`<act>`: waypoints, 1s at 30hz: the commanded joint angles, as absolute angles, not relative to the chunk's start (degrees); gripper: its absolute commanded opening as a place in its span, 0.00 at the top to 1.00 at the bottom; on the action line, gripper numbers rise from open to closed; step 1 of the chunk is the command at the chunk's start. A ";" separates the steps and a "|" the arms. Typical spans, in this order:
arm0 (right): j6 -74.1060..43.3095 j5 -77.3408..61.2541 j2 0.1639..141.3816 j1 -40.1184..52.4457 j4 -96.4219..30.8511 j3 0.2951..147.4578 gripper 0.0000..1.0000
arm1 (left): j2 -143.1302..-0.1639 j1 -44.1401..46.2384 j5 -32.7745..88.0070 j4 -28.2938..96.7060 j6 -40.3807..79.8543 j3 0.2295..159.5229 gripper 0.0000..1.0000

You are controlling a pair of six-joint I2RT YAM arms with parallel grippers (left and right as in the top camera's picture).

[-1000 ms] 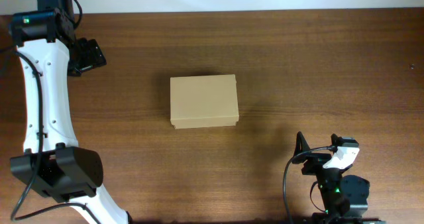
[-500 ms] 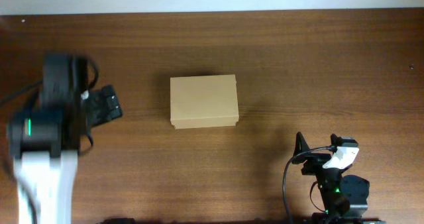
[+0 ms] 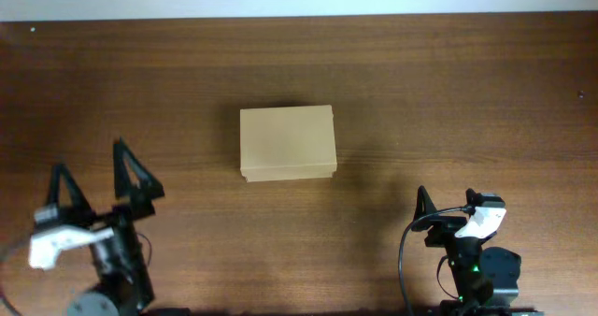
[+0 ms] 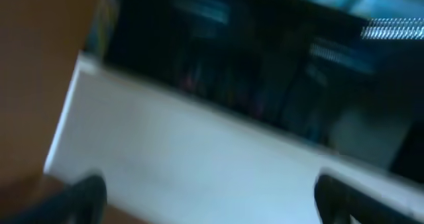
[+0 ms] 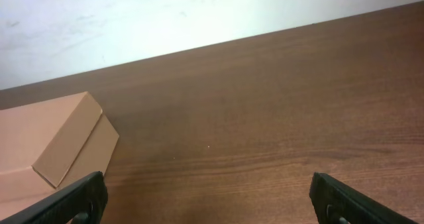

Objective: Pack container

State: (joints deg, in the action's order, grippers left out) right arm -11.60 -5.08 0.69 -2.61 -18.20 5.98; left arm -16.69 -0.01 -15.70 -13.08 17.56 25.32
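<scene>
left gripper (image 3: 93,178) at the near-left edge, black tapered fingers spread, empty; container (image 3: 287,143), matte tan rectangular cardboard, lid shut flat, at the centre of the dark wood-grain surface (image 3: 448,92), open room on all sides; right gripper (image 5: 209,204) near-right, fingers spread, empty.

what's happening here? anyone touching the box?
No contact right now. The container sits mid-table with its lid shut. The left gripper and right gripper are both open and empty, at the near edge on either side, well clear of it. No items to pack are in view. The left wrist view is too blurred to add anything.
</scene>
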 commanded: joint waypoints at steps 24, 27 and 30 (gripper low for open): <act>-11.64 -5.58 0.14 -2.22 -18.15 5.52 0.01 | -0.27 0.12 -15.90 2.00 17.32 0.56 0.00; -11.64 -5.58 0.14 -2.22 -18.13 5.52 0.01 | -0.78 0.10 -15.88 3.11 17.12 0.64 0.00; -11.64 -5.58 0.14 -2.22 -18.15 5.52 0.01 | -0.78 0.10 -15.88 3.55 17.10 0.64 0.00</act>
State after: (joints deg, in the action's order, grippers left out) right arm -11.62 -5.10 0.67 -2.61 -18.17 5.98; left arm -0.95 -0.01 -15.70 2.98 17.58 0.56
